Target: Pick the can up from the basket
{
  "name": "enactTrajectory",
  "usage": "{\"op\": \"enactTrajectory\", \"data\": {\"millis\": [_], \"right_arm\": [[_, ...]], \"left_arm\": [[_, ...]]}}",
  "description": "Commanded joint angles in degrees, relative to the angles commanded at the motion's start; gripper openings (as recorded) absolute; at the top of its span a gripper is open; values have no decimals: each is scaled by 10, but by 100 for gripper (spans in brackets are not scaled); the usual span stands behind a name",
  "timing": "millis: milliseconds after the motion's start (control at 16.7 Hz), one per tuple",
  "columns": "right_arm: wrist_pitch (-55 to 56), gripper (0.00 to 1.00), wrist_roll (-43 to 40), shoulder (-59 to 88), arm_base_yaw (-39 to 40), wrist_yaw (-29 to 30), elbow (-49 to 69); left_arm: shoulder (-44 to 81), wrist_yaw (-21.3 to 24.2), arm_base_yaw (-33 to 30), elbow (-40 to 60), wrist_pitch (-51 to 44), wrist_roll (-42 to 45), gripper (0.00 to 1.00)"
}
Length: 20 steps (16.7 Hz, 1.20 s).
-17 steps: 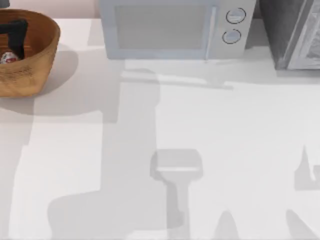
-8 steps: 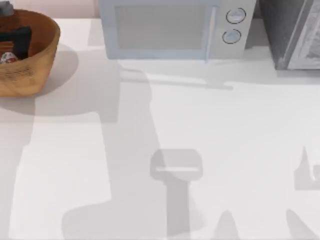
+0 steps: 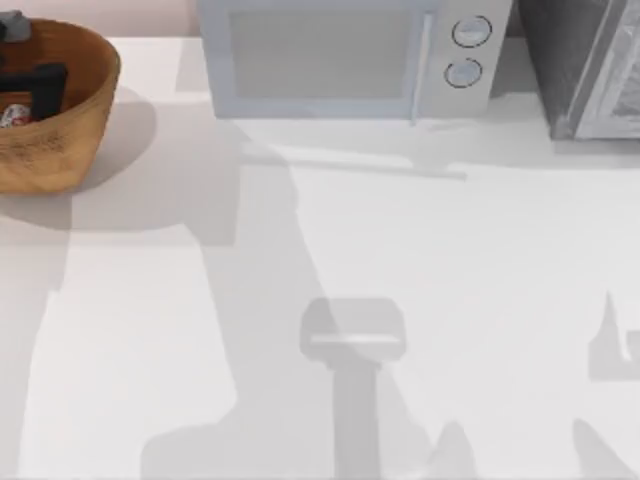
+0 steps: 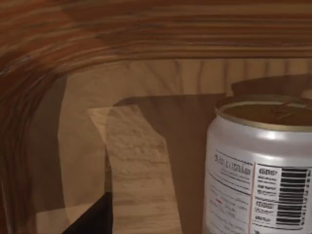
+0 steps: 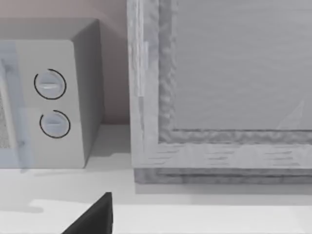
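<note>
The basket (image 3: 70, 120) sits at the far left corner of the white counter (image 3: 400, 280), cut off by the top view's left edge, its orange-brown wicker wall rising around a hollow interior. Inside it, near the left edge, the can (image 3: 12, 115) stands upright on the basket floor, white side with red markings showing. The left pincer (image 3: 35, 82) is down inside the basket, a dark block just beside the can on its far side; whether its fingers are wide or narrow I cannot tell, and nothing shows the can being gripped. From the left wrist view the can (image 4: 261, 170) is close by, gold-tan top level, barcode and small print on its silvery-white side, with the curved ribbed basket (image 4: 97, 29) wall arching behind it and a dark corner of the pincer (image 4: 92, 219) low in front. A microwave (image 3: 350, 60) with two round dials stands at the far middle of the counter, and a grey cabinet (image 3: 590, 70) at the far right. The right wrist view faces the microwave (image 5: 48, 97) and the cabinet (image 5: 219, 87).
</note>
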Motion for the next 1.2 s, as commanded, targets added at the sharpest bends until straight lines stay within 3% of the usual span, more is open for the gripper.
{"op": "enactTrajectory", "data": {"millis": [780, 1200], "right_arm": [[0, 100, 0, 0, 0, 0, 0], [0, 100, 0, 0, 0, 0, 0]], "left_arm": [[0, 0, 0, 0, 0, 0, 2], [0, 0, 0, 0, 0, 0, 0]]}}
